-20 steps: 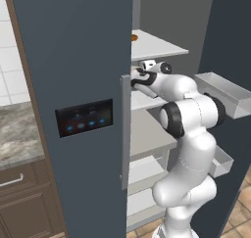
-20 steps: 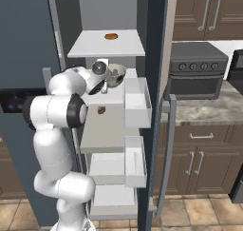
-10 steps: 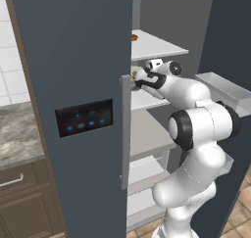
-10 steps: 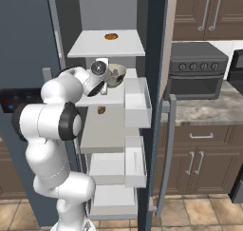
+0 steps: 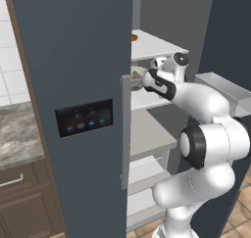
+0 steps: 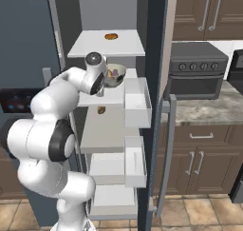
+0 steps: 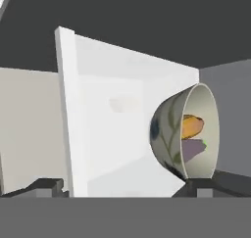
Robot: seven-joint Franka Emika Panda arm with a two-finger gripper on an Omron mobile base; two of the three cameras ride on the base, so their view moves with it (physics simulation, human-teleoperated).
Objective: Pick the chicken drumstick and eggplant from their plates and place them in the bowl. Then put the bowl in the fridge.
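Observation:
The pale grey-green bowl [image 6: 115, 74] stands on a white shelf inside the open fridge [image 5: 73, 85]. In the hand view the bowl [image 7: 169, 134] appears rolled on its side, with the orange chicken drumstick [image 7: 191, 126] and the purple eggplant [image 7: 193, 150] lying inside it. My gripper [image 7: 128, 188] is open and holds nothing. It sits a little back from the bowl, whose rim is near the right fingertip [image 7: 211, 185]. From the base views the gripper [image 6: 101, 91] [image 5: 139, 83] hovers at the shelf's front edge. The plates are out of view.
A small orange item [image 6: 111, 36] lies on the upper shelf and a brown lump [image 6: 101, 110] on the shelf below. White door bins [image 6: 135, 101] flank the shelves on the right. A dark oven [image 6: 197, 68] stands on the stone counter [image 6: 209, 106]. The fridge's left door handle [image 5: 125, 134] is close to the arm.
The hand has drawn slightly back and down from the bowl, and the elbow has swung outward. The bowl stays on the shelf.

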